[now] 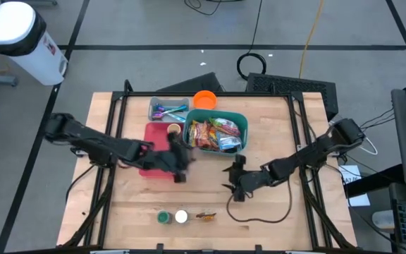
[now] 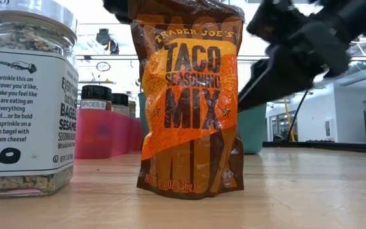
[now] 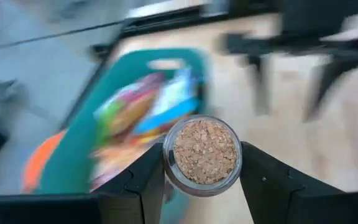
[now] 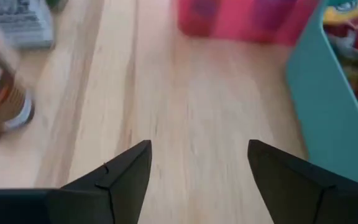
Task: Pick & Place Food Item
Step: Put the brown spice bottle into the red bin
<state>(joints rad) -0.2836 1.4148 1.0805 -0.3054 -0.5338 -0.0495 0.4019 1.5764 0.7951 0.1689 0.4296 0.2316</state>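
My left gripper [image 1: 180, 156] is shut on a small clear spice jar [image 3: 205, 151] filled with brown granules. It hovers by the right end of the pink bin [image 1: 150, 134], and the teal bin [image 1: 244, 130] of food packets shows beyond it in the left wrist view. My right gripper [image 1: 232, 182] stands open over bare table [image 4: 197, 152], nothing between its fingers, short of the teal bin's near side. A taco seasoning packet [image 2: 189, 102] stands upright on its lower edge near the table's front edge. My left gripper pinches the spice jar by its round side wall [image 3: 168, 163], one finger on either side. The jar's round clear end faces the wrist camera and shows the granules. It hangs clear of the table and the bins.
A bagel seasoning jar [image 2: 24, 95] and a green-lidded jar [image 1: 163, 217] stand beside the taco packet. More spice jars [image 2: 97, 95] stand in the pink bin. A grey box of utensils [image 1: 168, 109] and an orange bowl [image 1: 204, 99] are at the far edge.
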